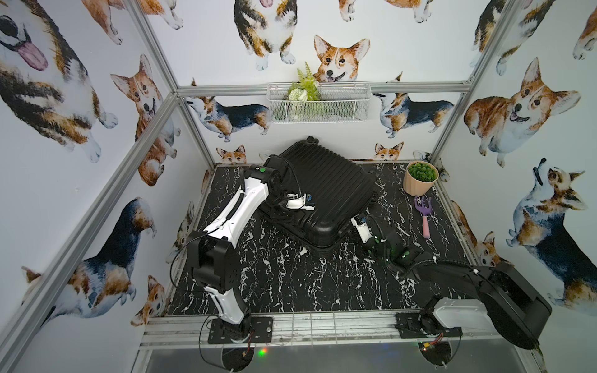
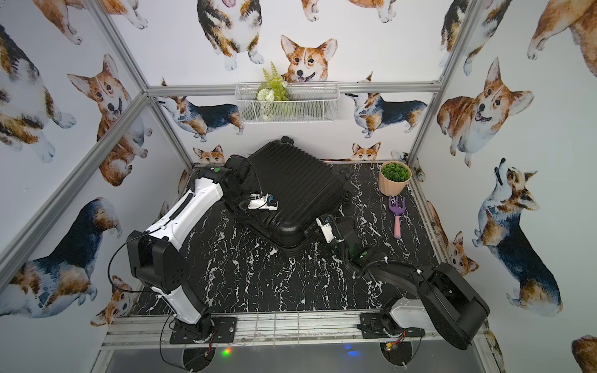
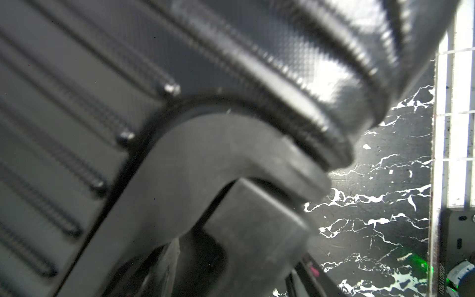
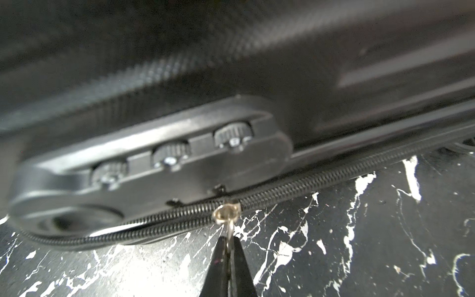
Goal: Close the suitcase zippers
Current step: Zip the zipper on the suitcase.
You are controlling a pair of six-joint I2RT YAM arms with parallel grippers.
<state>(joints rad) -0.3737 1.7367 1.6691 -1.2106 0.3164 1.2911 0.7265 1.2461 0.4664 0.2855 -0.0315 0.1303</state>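
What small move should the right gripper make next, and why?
Probably a short pull along the zipper: the right gripper is shut on the tab, and the slider sits beside the lock. Which side is unzipped is unclear.

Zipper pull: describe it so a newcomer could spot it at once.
Find the black ribbed suitcase lying flat on the marble table. On its side facing the right arm, a three-dial combination lock sits beside the black zip band. The zipper pull is the one shiny gold piece on that band, pinched by the right claw.
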